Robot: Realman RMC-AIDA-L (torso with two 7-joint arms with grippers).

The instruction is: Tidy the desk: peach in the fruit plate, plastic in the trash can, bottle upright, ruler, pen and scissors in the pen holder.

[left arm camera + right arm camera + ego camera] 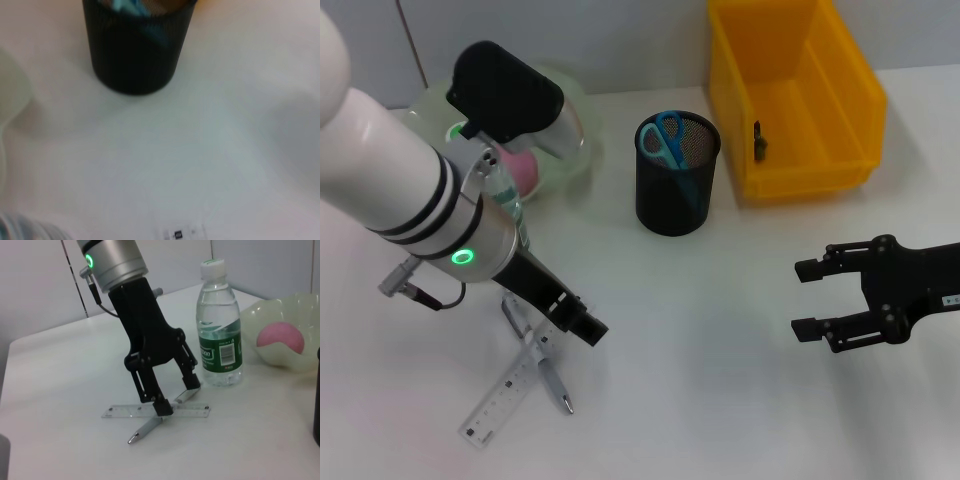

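Note:
My left gripper (pixel 582 323) (pixel 177 396) is open and low over the table, its fingertips (pixel 162 408) to the right of the silver pen (pixel 552 380) (pixel 150 427) where it crosses the clear ruler (pixel 508 392) (pixel 125 412). The bottle (pixel 218 332) stands upright close behind it, mostly hidden by the arm in the head view. The pink peach (pixel 527 172) (pixel 281 337) lies in the pale green fruit plate (pixel 572 130) (pixel 300 362). Teal scissors (pixel 664 138) stand in the black mesh pen holder (pixel 672 195) (pixel 135 55). Plastic is in view. My right gripper (pixel 804 299) is open at the right.
A yellow bin (pixel 820 150) stands at the back right beside the pen holder, with a small dark item (pixel 758 141) on its inner wall. Bare white table lies between the two grippers.

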